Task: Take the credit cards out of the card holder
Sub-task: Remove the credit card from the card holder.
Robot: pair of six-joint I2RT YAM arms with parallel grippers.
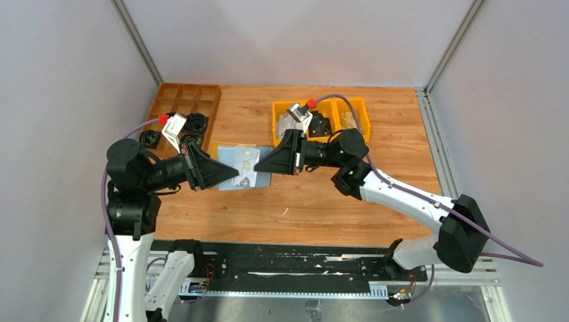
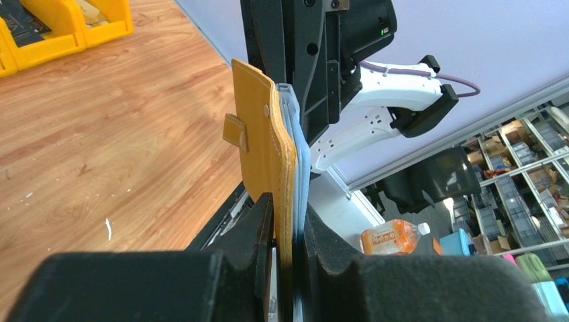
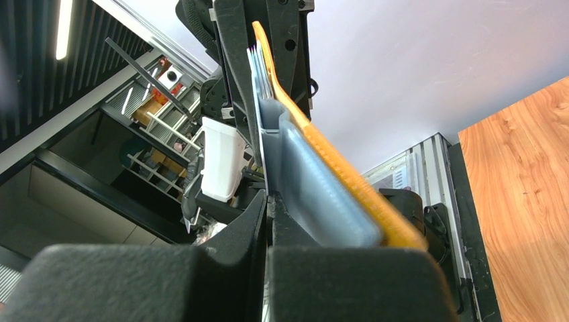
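Note:
The card holder [image 1: 227, 154] hangs open in the air between both grippers, its grey-blue inside facing up. My left gripper [image 1: 231, 176] is shut on its near-left edge. In the left wrist view, the gripper [image 2: 288, 201] clamps the mustard-yellow cover [image 2: 265, 154] with its snap tab and the grey-blue sleeves [image 2: 303, 161]. My right gripper [image 1: 260, 166] is shut on a thin light grey credit card [image 1: 249, 163] at the holder's right side. In the right wrist view, the gripper [image 3: 267, 196] pinches the thin grey card edges [image 3: 257, 80] beside the sleeve [image 3: 315, 184]. How many cards there are is unclear.
A brown divided wooden tray [image 1: 184, 99] with black pieces [image 1: 194, 124] sits at the back left. Yellow bins [image 1: 353, 106] with small parts stand at the back centre, just behind the right wrist. The black rail [image 1: 295, 258] marks the table's near edge.

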